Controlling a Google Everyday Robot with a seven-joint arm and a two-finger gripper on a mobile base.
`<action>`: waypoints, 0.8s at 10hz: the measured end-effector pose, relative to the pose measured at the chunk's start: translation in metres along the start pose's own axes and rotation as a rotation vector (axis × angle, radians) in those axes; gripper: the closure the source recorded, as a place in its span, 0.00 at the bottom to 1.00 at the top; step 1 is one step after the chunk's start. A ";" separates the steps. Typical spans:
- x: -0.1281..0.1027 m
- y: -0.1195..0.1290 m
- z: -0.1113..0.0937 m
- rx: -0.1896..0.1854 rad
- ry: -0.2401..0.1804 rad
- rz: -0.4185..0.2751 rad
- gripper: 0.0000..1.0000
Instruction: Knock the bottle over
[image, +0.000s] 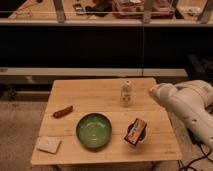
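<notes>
The bottle, small and pale with a white cap, stands upright on the far middle part of the wooden table. My white arm comes in from the right. Its tip, where the gripper sits, hovers a short way to the right of the bottle well above the bottle's height, not touching it. The gripper is partly open and closing, with nothing in it.
A green bowl sits at the front middle. An orange-and-black packet lies to its right, below the arm. A reddish-brown stick-like item lies at the left, and a pale flat pad at the front left corner. Dark shelving runs behind the table.
</notes>
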 end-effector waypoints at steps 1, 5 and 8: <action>-0.001 -0.002 0.001 0.001 -0.002 -0.002 0.75; 0.002 -0.002 0.008 0.010 0.005 -0.023 0.75; 0.024 -0.043 0.075 0.129 0.038 -0.083 0.75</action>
